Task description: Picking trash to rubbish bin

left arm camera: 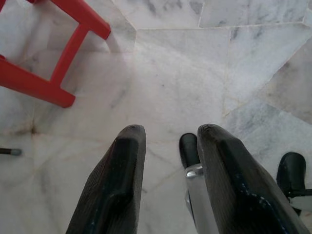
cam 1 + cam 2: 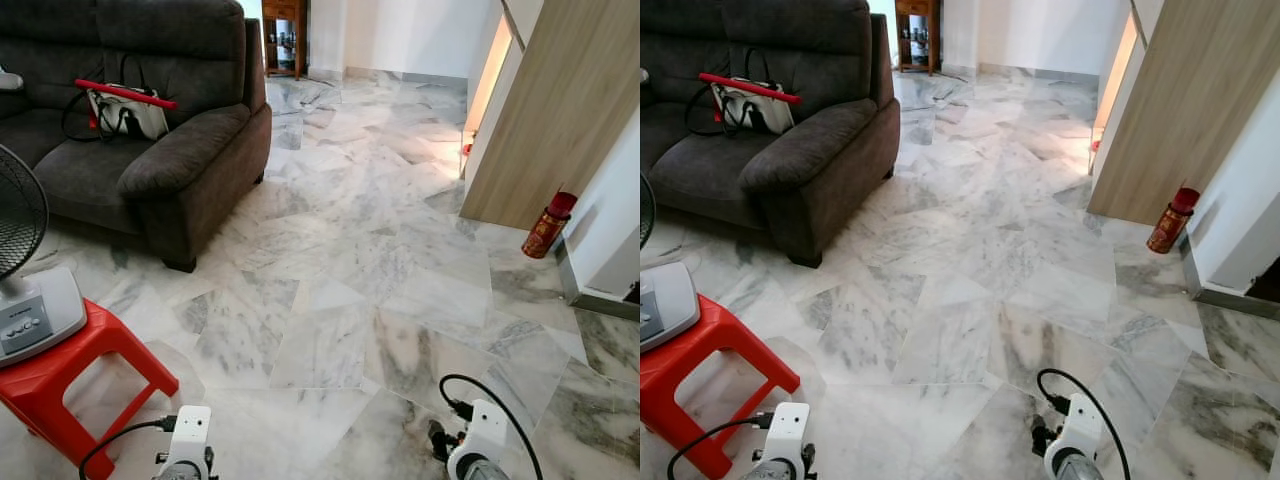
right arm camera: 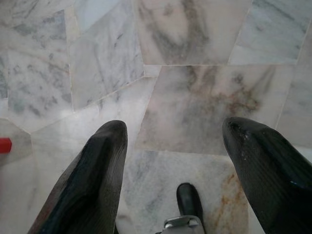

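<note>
Task barely begun, by the look of it. Red can (image 2: 547, 226), likely the trash, stands at right edge by the wall, far off. Left hand (image 1: 168, 146) and right hand (image 3: 175, 146) open, empty, over marble floor (image 2: 340, 270). Bin unseen.

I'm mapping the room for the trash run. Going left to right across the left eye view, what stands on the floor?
Red plastic stool carrying a fan base → dark grey sofa with a handbag on it → wooden panel wall → red canister by the white wall.
</note>
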You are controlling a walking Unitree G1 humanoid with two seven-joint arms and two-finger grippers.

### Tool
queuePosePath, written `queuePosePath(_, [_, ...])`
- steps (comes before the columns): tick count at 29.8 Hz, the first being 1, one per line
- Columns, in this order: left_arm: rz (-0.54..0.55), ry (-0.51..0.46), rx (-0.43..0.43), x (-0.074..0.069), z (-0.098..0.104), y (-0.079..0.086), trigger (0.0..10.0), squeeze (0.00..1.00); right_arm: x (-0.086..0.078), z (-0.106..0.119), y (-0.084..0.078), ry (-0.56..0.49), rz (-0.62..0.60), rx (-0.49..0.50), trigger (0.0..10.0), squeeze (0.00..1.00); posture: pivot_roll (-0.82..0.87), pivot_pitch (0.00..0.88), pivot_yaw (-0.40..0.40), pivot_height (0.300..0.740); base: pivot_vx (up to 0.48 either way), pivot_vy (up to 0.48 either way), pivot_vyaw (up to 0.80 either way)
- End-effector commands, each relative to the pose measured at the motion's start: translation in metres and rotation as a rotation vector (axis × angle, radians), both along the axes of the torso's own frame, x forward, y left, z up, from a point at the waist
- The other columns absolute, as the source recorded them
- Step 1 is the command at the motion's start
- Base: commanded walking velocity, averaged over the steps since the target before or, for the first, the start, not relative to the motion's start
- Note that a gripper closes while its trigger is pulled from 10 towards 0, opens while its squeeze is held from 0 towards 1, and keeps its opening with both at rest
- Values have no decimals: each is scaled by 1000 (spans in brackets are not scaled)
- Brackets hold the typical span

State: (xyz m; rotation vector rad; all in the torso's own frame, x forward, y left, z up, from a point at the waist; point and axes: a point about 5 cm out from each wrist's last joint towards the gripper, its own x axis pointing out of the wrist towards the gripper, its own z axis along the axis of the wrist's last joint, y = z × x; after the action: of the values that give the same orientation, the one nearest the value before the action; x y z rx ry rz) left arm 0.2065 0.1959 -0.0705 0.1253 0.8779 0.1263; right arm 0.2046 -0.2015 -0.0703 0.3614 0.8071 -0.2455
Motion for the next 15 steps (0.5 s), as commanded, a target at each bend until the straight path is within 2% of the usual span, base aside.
queuePosePath(1, [36,15,-5,-4,-2,2,10000,0,2,1,-1,0,1,2,10000,0,-50,0,-38,740,0,0,0])
queuePosePath(7, [69,30,-10,-11,-5,6,10000,0,5,3,1,-14,-10,19,10000,0,-45,0,-39,740,0,0,0])
queuePosePath(15, [85,14,-13,-5,-2,7,10000,0,6,3,4,6,55,-9,10000,0,-31,0,-49,740,0,0,0])
